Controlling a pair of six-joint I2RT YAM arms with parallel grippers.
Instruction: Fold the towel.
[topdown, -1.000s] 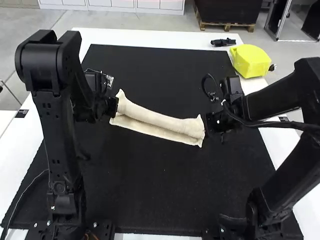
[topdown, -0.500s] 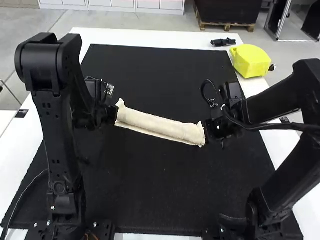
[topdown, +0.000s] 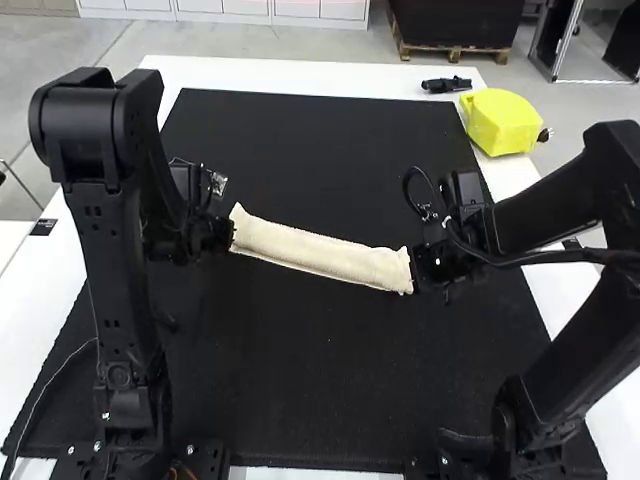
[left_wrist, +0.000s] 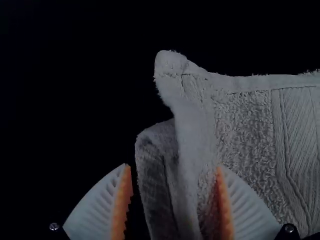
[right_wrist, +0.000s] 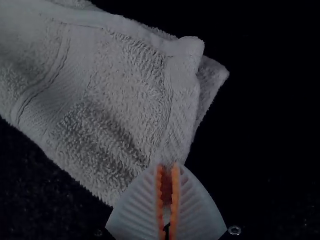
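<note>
The cream towel (topdown: 325, 255) lies folded into a long narrow strip across the middle of the black mat. At its left end is my left gripper (topdown: 230, 233); at its right end is my right gripper (topdown: 416, 266). In the left wrist view the left gripper (left_wrist: 173, 172) stands open, its fingers astride the layered end of the towel (left_wrist: 245, 125). The right wrist view has the right gripper (right_wrist: 167, 166) shut on the end edge of the towel (right_wrist: 115, 85), and a lower layer sticks out past the upper one at a corner.
The black mat (topdown: 310, 400) covers most of the white table (topdown: 300, 72). At the back right stand a yellow object (topdown: 501, 121) and a small black item (topdown: 446, 85). A cable loops beside the right gripper.
The towel's near layer, which stuck out widely toward the arms, now shows as a thin edge, so the strip looks narrower. Both grippers have shifted slightly, the right one a little downward.
</note>
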